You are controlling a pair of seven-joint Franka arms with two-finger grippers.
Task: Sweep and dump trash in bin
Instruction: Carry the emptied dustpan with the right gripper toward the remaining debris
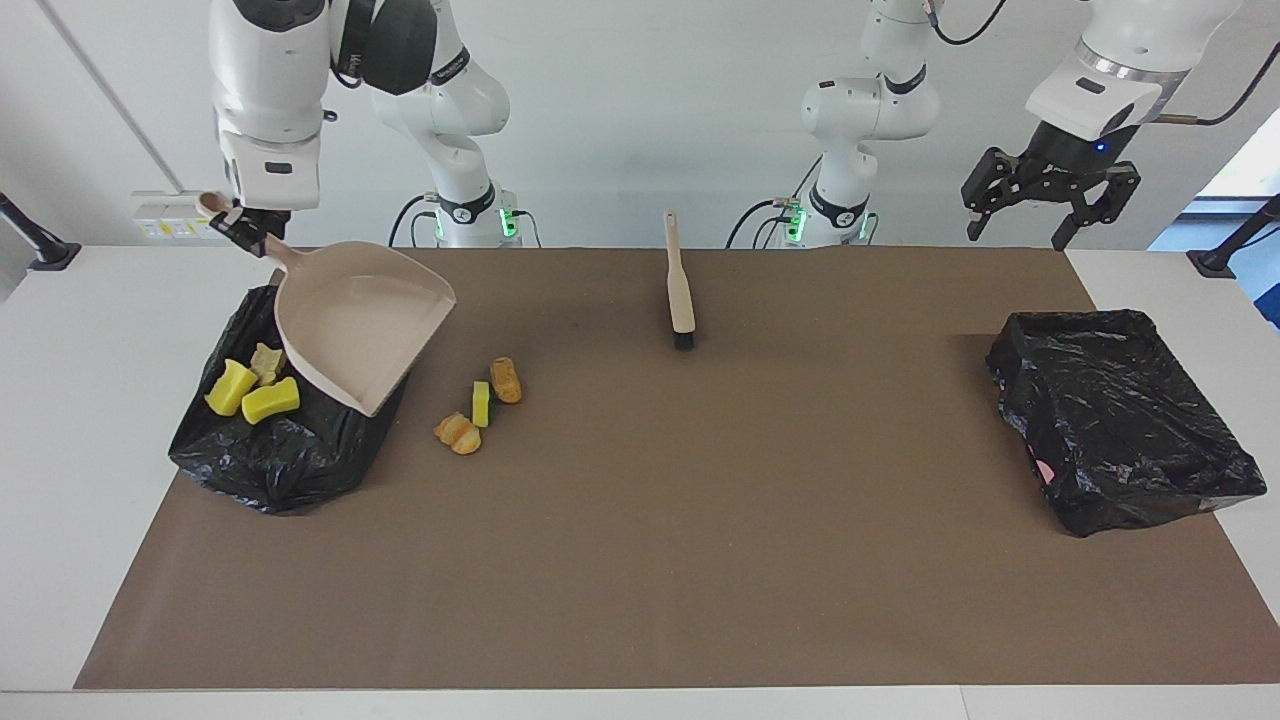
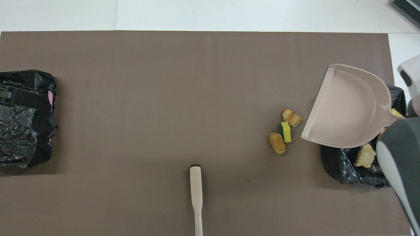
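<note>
Facing view: the right claw point(image 1: 243, 232) was pressed tight on the handle of the beige dustpan point(image 1: 360, 325), which hung empty and tilted over the black-lined bin point(image 1: 275, 460) at the right arm's end of the worktop point(image 1: 640, 560). Two yellow sponge pieces point(image 1: 252, 393) and a pale lump point(image 1: 266, 362) lay in that bin. Three pieces point(image 1: 478, 404) rested on the brown mat between the bin and the brush point(image 1: 681, 285). The left claw point(image 1: 1047, 190) waited spread and empty, over the worktop's edge near the second bin point(image 1: 1120, 420).

Overhead view: the dustpan point(image 2: 347, 114) covered most of the bin point(image 2: 347, 164); one tan lump point(image 2: 364, 155) showed at its edge. The loose three point(image 2: 284, 131) read clearly here: two bread-like lumps and a green-backed sponge. The right claw's grip was hidden in this view.

Judgement: the pieces looked light, soft and prone to roll; best pushed by brush, not pinched
</note>
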